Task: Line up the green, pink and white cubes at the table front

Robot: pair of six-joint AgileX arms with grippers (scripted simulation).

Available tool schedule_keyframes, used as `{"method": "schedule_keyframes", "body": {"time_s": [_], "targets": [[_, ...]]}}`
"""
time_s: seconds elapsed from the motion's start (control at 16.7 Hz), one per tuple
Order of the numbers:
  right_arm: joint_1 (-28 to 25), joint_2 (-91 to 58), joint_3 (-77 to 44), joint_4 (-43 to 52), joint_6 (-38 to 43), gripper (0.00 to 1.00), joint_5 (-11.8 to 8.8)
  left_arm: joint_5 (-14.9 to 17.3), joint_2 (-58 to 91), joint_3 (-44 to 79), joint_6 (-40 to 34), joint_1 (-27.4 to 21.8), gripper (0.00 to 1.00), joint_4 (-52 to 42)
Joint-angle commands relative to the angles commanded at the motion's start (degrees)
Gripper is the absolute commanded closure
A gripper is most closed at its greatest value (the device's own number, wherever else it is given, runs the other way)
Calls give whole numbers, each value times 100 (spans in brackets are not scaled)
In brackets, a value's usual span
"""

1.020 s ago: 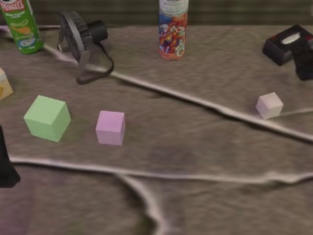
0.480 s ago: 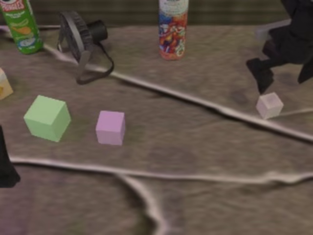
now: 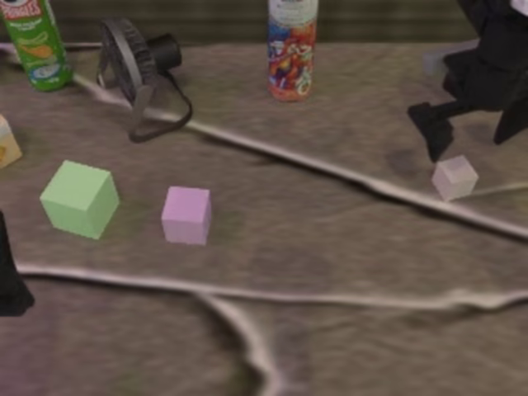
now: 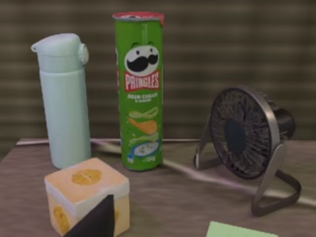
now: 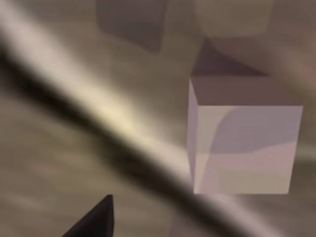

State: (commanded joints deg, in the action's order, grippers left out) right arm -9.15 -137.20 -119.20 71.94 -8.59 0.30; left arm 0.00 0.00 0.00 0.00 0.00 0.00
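Right gripper (image 3: 472, 130) poised just above and behind the white cube (image 3: 454, 177), fingers spread and holding nothing — the cube sits on the table (image 3: 330, 247) at the top view's right, beside a pale crease, well apart from the pink cube (image 3: 186, 214) and green cube (image 3: 79, 198) at left. A good grasp probably calls for a straight descent with the fingers straddling opposite flat faces, squared to the cube, closing only once low enough. Left gripper (image 3: 10, 285) parked at the left edge; whether it is spread or closed cannot be told.
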Motion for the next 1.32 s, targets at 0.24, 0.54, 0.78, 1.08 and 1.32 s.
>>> {"method": "schedule_keyframes", "body": {"time_s": [0.24,0.54,0.78,1.08,1.32], "targets": [[-26,-127,314,-422,-13,0,1,0,0,0,0,0,0,0],[-38,-482,1013,-1521,6,0,5,0,0,0,0,0,0,0],[-41,-542,1108,-1645,9,0,6,0,0,0,0,0,0,0],[-41,-542,1108,-1645,9,30,6,0,0,0,0,0,0,0],[-41,-542,1108,-1645,9,60,6,0,0,0,0,0,0,0]]}}
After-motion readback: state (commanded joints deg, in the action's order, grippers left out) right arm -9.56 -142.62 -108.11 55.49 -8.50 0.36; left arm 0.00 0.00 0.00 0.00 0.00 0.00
